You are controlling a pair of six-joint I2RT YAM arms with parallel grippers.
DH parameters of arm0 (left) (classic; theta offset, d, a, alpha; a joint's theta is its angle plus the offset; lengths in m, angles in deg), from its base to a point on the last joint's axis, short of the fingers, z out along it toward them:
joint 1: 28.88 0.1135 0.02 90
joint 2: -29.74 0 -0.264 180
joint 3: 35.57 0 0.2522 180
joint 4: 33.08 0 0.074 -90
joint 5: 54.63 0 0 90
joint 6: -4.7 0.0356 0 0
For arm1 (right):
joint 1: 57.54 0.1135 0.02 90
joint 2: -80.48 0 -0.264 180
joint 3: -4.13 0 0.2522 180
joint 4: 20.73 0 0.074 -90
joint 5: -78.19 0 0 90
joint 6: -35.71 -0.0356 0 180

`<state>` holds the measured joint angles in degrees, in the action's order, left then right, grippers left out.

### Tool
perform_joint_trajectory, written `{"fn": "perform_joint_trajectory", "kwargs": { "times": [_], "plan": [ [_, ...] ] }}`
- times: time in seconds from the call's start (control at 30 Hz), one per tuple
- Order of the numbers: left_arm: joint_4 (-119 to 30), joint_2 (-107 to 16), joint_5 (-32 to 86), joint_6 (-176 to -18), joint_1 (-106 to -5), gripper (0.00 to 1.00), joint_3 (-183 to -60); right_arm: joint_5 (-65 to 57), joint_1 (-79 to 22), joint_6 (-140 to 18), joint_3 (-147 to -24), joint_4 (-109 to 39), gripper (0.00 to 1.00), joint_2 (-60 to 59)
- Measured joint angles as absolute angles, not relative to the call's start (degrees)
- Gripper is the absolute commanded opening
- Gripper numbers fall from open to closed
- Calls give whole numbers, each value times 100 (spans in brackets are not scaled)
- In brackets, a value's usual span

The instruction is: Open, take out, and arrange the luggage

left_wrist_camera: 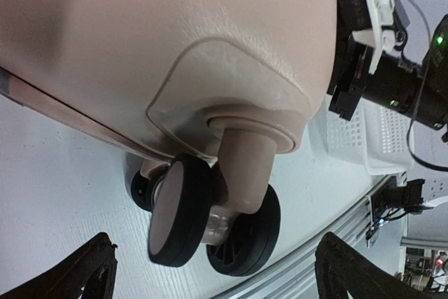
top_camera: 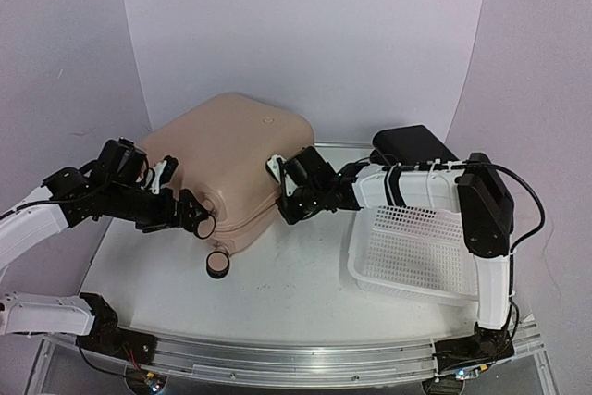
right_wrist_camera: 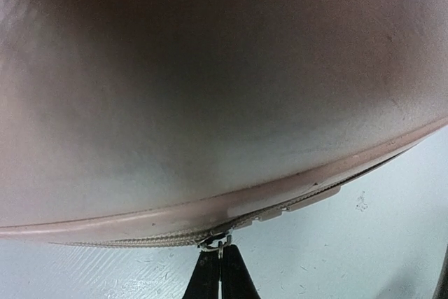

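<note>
The pale pink luggage lies closed on the table, its wheels pointing to the near edge. My left gripper stands open at the wheel corner. In the left wrist view its black fingertips flank the double black-and-pink wheel without touching it. At the luggage's right side my right gripper is shut on the metal zipper pull. There the black fingers meet just under the zipper line along the shell's rim.
A white perforated basket sits on the table at the right, under the right arm. A black box stands behind it. A metal rail runs along the table's near edge, close to the wheels.
</note>
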<state>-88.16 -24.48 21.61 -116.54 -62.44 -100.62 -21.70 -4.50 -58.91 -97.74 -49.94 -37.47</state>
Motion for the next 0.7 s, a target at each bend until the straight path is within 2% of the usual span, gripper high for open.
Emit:
{"fn": "perform_joint_trajectory", "kwargs": {
  "times": [0.17, 0.37, 0.47, 0.57, 0.7],
  "plan": [
    [-8742, -2890, 2642, -11449, -6732, 100, -10064, -2127, -450, -5900, -9840, -5107, 0, -3747],
    [-8696, -3412, 3339, -11062, -7213, 83, -10346, -2083, -457, -5987, -9840, -5116, 0, -3747],
    [-8679, -3716, 3669, -11025, -7250, 69, -10444, -2096, -457, -6009, -9840, -5116, 0, -3747],
    [-8772, -3812, 4004, -11086, -7250, 43, -10444, -2124, -452, -6005, -9774, -5077, 0, -3723],
    [-8617, -3550, 4026, -10658, -7464, 28, -10422, -2253, -435, -5933, -9560, -4884, 0, -3620]
  ]
}}
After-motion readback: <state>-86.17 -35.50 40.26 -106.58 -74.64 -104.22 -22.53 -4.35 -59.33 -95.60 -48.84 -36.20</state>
